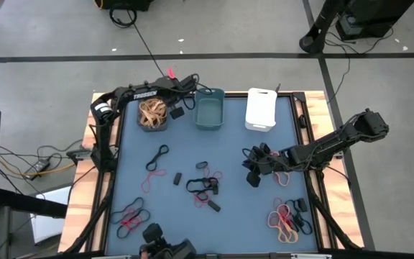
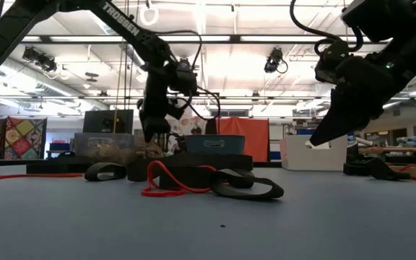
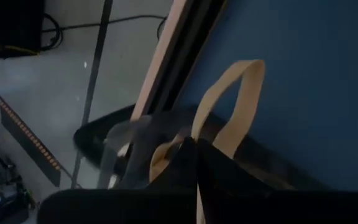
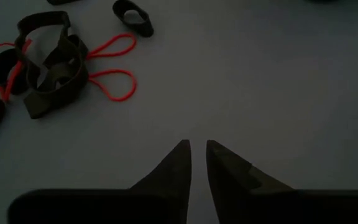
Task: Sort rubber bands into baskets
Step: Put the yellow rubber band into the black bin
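Between the left gripper's [image 3: 194,155] closed fingers you have a tan band [image 3: 235,102] clamped, its loop standing up past the tips. Directly below the claw sits the dark grey basket [image 1: 165,128], already holding tan bands. Judged step: delivery; your next move calls for parting the fingers so the band drops inside the rim. Beyond it, along the same table edge, stand the teal basket [image 1: 209,110] and white basket [image 1: 261,109]. Over mid-table the right gripper [image 4: 197,155] hangs nearly closed, empty, with red and black bands [image 4: 58,62] ahead of its tips.
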{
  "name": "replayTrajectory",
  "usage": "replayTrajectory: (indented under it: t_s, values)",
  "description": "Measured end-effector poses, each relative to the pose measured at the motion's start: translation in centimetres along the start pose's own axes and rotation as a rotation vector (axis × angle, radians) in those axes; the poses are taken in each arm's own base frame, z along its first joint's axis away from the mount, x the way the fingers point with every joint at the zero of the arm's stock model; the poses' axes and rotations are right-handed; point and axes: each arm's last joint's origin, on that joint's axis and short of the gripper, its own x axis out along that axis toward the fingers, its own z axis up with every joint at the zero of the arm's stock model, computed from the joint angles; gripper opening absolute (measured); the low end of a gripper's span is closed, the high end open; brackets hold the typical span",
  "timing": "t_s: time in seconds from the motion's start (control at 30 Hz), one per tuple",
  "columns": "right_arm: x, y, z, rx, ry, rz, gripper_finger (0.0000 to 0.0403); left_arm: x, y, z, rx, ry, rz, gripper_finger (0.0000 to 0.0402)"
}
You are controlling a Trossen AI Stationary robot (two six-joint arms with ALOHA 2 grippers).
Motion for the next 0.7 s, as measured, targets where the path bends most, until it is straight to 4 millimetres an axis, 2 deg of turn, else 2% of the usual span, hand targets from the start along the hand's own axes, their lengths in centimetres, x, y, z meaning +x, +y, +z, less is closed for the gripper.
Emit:
replayTrajectory:
  t_s: [0.2,0.37,0.47,0.6,0.7]
  values:
    - [0.0,0.0,0.0,-0.001,-0.006,-0.007,0.0045,-2.9,1.3,-0.6,-0.059,-0.039,-0.005,0.0003]
    - [-0.1,0.2,-0.2,0.001,0.004,0.000,0.0042,-5.3,3.0,-2.9,-0.183,-0.088,-0.010,0.0003]
    - [-0.3,0.5,-0.4,-0.009,0.006,0.012,0.0041,-6.3,3.4,-4.7,-0.226,-0.110,-0.007,0.0003]
    - [-0.4,0.7,-0.6,-0.001,0.002,0.014,0.0041,-5.7,2.8,-7.0,-0.246,-0.100,-0.008,0.0003]
    - [-0.4,0.7,-0.6,0.013,-0.008,0.004,0.0041,-3.8,1.8,-8.7,-0.255,-0.073,-0.004,0.0003]
